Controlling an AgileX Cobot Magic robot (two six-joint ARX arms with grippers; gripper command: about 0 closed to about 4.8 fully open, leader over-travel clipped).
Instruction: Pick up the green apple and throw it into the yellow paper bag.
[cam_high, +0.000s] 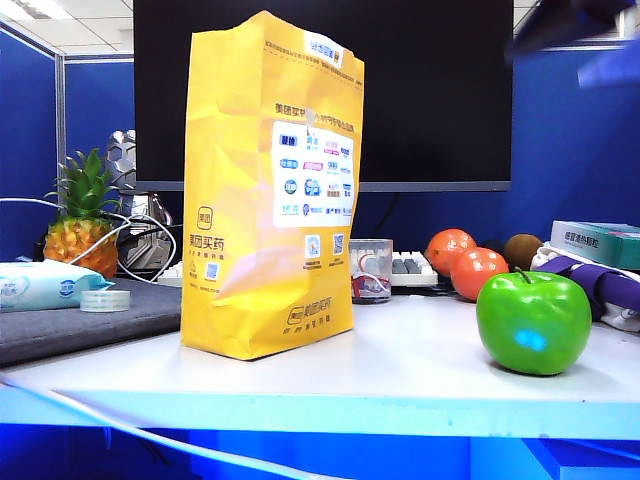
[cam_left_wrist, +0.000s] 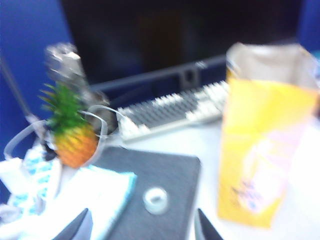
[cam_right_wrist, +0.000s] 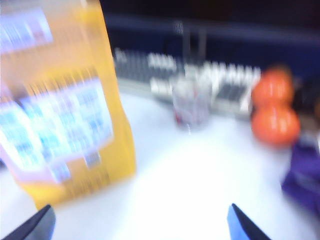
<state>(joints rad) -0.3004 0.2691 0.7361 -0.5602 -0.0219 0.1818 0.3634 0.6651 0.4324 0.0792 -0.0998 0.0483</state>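
The yellow paper bag (cam_high: 268, 190) stands upright left of the table's middle, its printed white panel facing the camera; it also shows as the bag (cam_left_wrist: 265, 135) and the bag (cam_right_wrist: 60, 110) in the blurred wrist views. The green apple is out of both wrist views; the bag's open mouth shows only grey inside. A green apple with a pale blue spot (cam_high: 533, 322) sits at the front right. My left gripper (cam_left_wrist: 141, 226) hangs open and empty over the grey pad, left of the bag. My right gripper (cam_right_wrist: 140, 224) is wide open and empty above bare table, right of the bag.
A wipes pack (cam_high: 45, 285) and a tape roll (cam_high: 105, 300) lie on the grey pad (cam_high: 110, 320) at left, a pineapple behind it. Behind the bag are a keyboard (cam_high: 412, 268), a glass cup (cam_high: 371, 270), two orange fruits (cam_high: 465, 262) and a monitor (cam_high: 440, 90). Purple cloth (cam_high: 610, 285) lies far right.
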